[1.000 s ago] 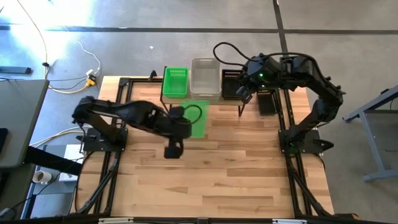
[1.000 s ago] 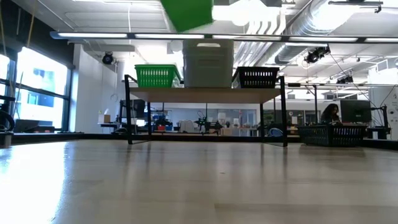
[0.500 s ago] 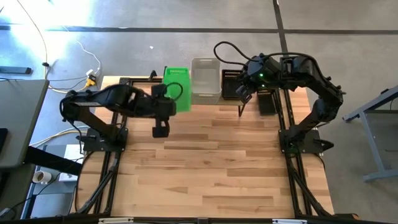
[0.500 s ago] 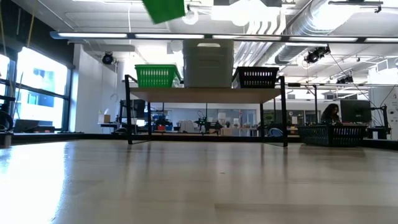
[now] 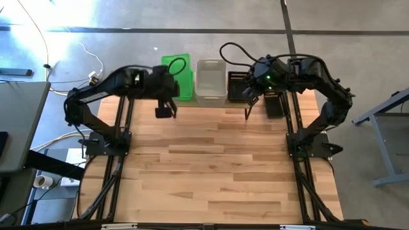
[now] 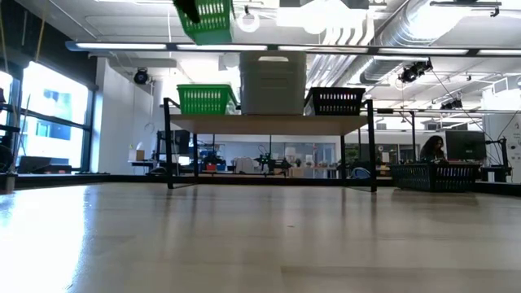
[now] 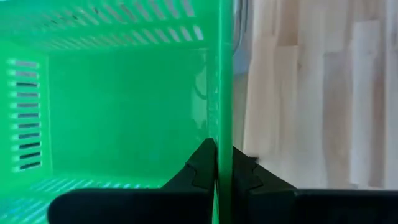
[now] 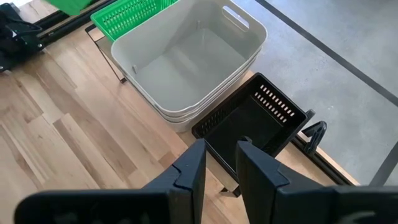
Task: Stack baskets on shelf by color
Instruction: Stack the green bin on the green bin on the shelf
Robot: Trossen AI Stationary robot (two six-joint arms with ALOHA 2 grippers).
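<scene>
My left gripper (image 5: pixel 172 84) is shut on a bright green basket (image 6: pixel 207 18), which hangs high above another green basket (image 6: pixel 206 99) standing on the shelf (image 6: pixel 269 122). Beside that one on the shelf stand a stack of whitish baskets (image 8: pixel 186 68) and a black basket (image 8: pixel 249 127). My right gripper (image 8: pixel 217 165) hovers open above the black basket, with nothing between its fingers. My left gripper pinches one side wall of the green basket at its top rim (image 7: pixel 224 134). One finger (image 7: pixel 202 168) is inside the basket and the other outside. The basket is lifted clear, over the left end of the shelf, tipped a little.
Another black basket (image 6: pixel 431 175) sits on the table to the right of the shelf. The wide wooden tabletop (image 5: pixel 217 166) stretches in front of the shelf. Black frame rails (image 5: pixel 115 172) run along both sides of the table.
My left gripper has carried the green basket from in front of the shelf's middle toward the far edge and the left, rising a little and turning about. The basket now hangs over the green basket on the shelf.
</scene>
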